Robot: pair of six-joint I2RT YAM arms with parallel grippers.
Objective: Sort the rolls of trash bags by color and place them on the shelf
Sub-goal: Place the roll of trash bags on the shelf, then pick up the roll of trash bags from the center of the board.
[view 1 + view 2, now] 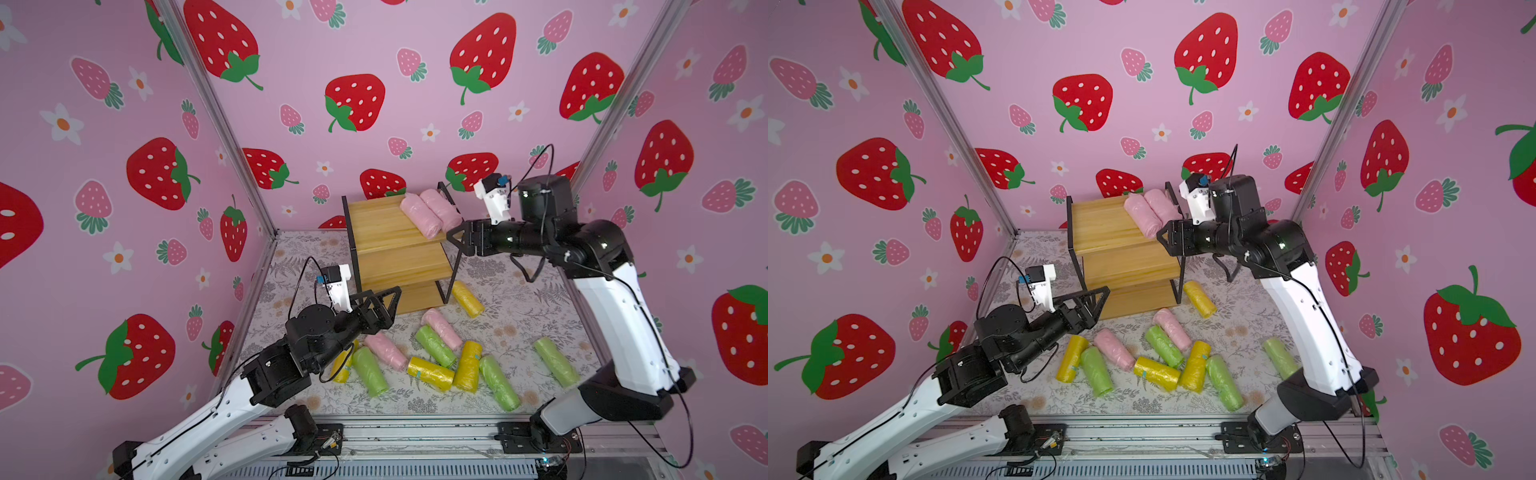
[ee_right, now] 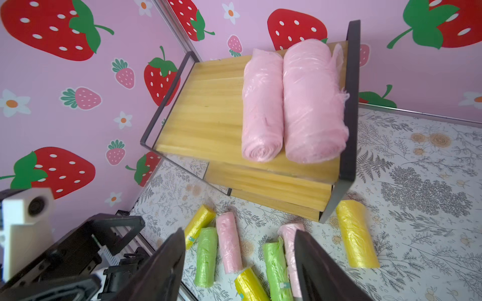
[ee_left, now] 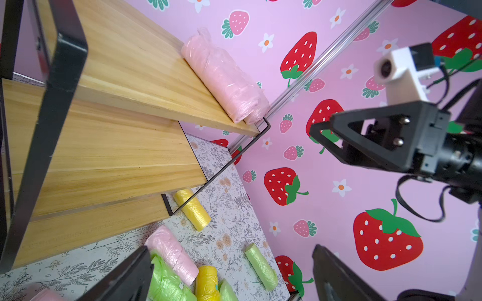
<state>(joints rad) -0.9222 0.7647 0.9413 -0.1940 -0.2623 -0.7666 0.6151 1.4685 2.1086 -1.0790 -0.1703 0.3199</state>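
Shelf (image 1: pixel 399 262): three wooden tiers, black frame, upright.
Top tier (image 1: pixel 374 216): two pink rolls (image 1: pixel 419 218) side by side, touching.
Counter (image 1: pixel 519 299): loose pink rolls (image 1: pixel 442 328), green rolls (image 1: pixel 498 382), seemingly four yellow rolls (image 1: pixel 430 373), scattered.

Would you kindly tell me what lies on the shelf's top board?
Two pink rolls lie side by side at the top board's end by the right arm. Lower boards are partly hidden beneath it.

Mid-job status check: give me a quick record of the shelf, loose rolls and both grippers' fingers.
shelf: only top tier holds rolls
top tier: two pink rolls, touching, at its right-arm end
table: loose pink rolls two, yellow rolls four, green rolls four
left gripper: fingers open, empty, near lowest tier
right gripper: fingers open, empty, beside top tier
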